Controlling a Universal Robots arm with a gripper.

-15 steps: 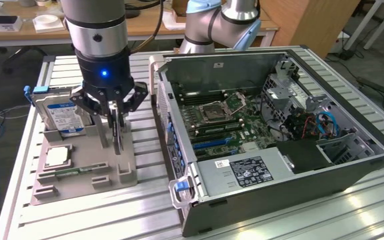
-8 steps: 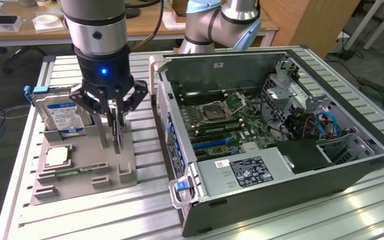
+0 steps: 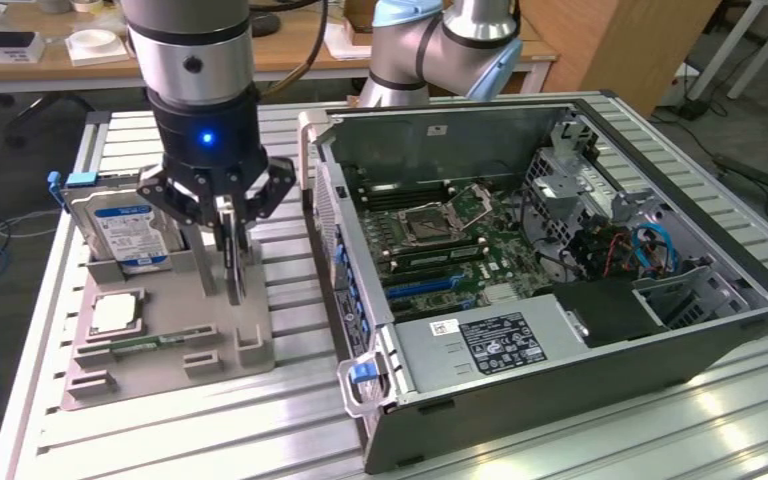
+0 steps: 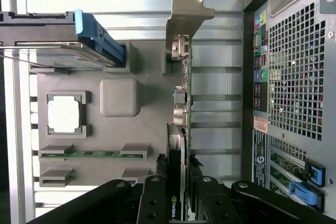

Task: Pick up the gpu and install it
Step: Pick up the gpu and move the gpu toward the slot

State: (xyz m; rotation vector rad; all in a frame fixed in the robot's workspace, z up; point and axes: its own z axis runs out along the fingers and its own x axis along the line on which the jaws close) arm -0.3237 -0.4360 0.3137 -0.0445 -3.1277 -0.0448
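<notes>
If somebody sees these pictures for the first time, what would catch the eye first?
The big open computer case on the exterior view's right draws the eye first, with its motherboard laid bare. On that view's left, the gripper is closed on the gpu, a thin card standing on edge over the grey holder. Further left, the hard drive stands upright in the same holder.

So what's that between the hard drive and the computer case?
The gpu, held on edge above the grey holder, with the gripper closed on it; past the holder, table slats up to the case. The wrist view shows it.
</notes>
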